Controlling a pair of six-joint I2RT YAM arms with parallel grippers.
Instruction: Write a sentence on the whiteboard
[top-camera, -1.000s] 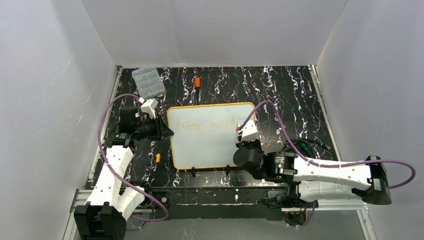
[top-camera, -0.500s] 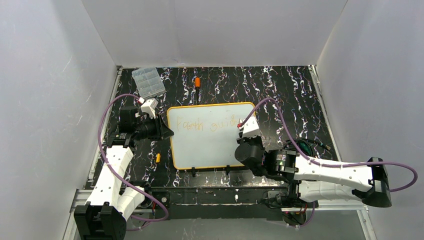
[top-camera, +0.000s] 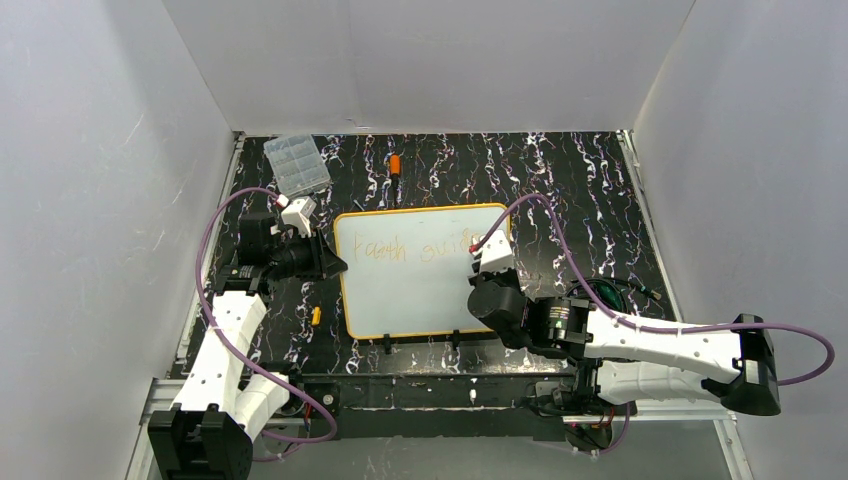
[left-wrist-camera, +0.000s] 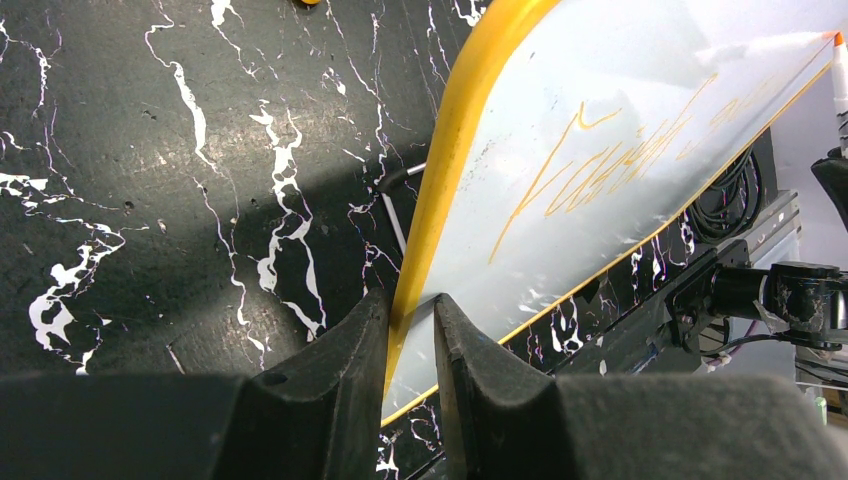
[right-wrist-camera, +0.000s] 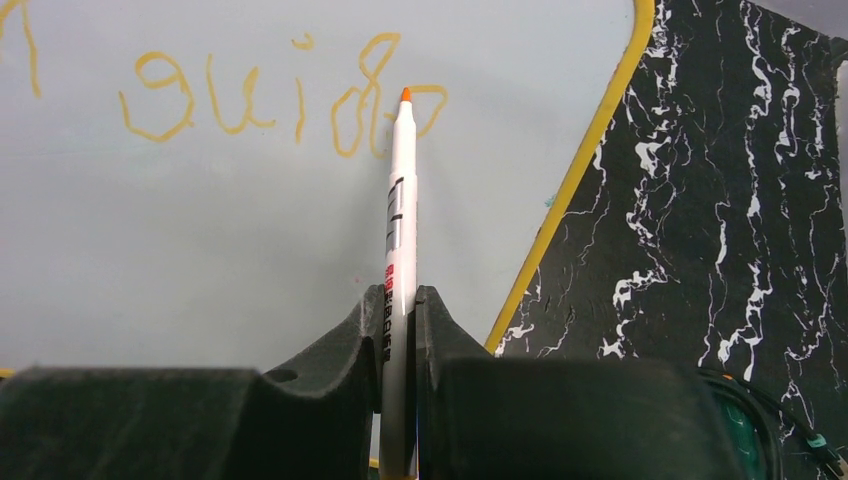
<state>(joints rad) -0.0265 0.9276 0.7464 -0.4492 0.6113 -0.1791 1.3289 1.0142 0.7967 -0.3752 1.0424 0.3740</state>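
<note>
Overhead, the whiteboard (top-camera: 415, 300) is held up at a slant between the two arms, with the sentence (top-camera: 420, 250) showing as one faint orange line along its far edge. The left gripper (top-camera: 333, 264) sits at the board's 9 o'clock edge. The right gripper (top-camera: 490, 252) is over the 3 o'clock end of the writing, so the right arm is the one placed to write. From the left wrist, the jaws stand narrow, pinched on the board's yellow rim, and the writing runs off toward 1 o'clock. From the right wrist, the fingers are closed tight on a white marker (right-wrist-camera: 398, 230) whose long axis runs from 6 to 12 o'clock. Its orange tip is at 12, on the last letters; whether it touches the surface I cannot tell. The rim passes close at 2 o'clock, so little room remains on that line, while bare board opens toward 6 and 8 o'clock. I judge the next stroke belongs there, starting a second line.
</note>
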